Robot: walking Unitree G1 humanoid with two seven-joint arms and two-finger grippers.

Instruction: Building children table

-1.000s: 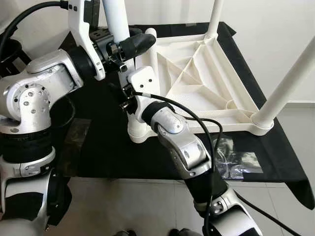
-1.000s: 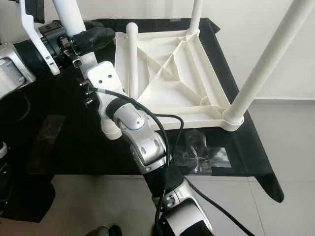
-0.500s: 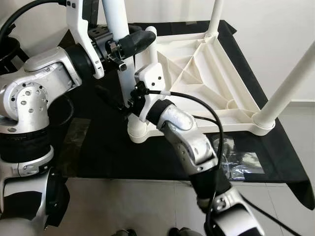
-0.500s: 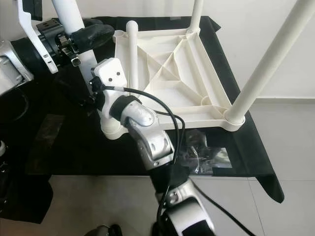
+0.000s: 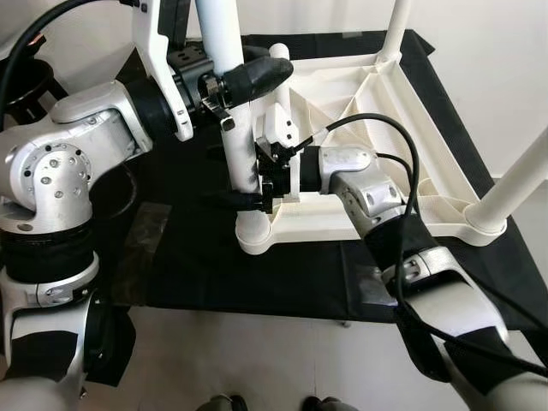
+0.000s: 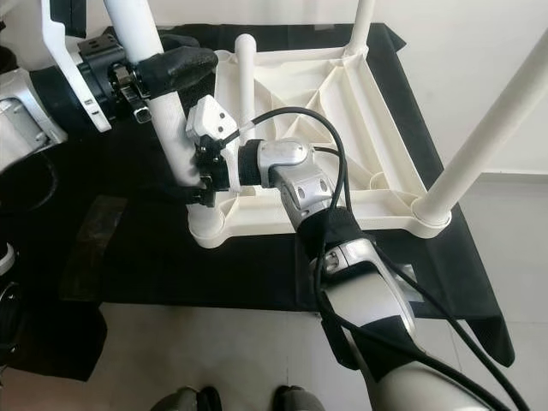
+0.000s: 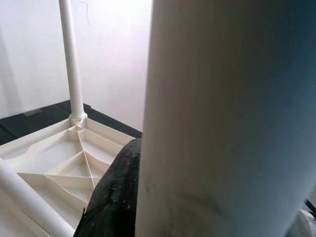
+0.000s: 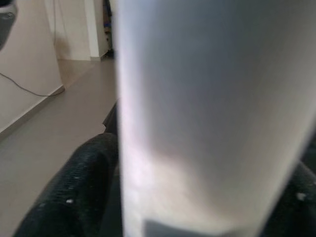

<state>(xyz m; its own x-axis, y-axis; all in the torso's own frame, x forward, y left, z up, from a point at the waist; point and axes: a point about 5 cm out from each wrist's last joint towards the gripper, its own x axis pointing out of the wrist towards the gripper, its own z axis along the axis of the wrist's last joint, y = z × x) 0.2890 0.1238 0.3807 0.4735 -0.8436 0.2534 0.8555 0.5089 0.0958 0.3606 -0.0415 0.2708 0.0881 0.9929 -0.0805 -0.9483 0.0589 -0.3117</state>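
Lower on the leg [image 5: 233, 120] now, the right gripper [image 5: 248, 199] grasps it near the table's [image 5: 377, 111] corner socket; the left gripper [image 5: 248, 81] clenches it above.

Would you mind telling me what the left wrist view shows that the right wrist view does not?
Left wrist view alone: the upturned white tabletop with its ribbed underside, a fitted leg standing at a far corner, another loose leg lying across it. Right wrist view alone: bare floor. Shared: the white leg being fitted, seen close up, with a black finger against it.
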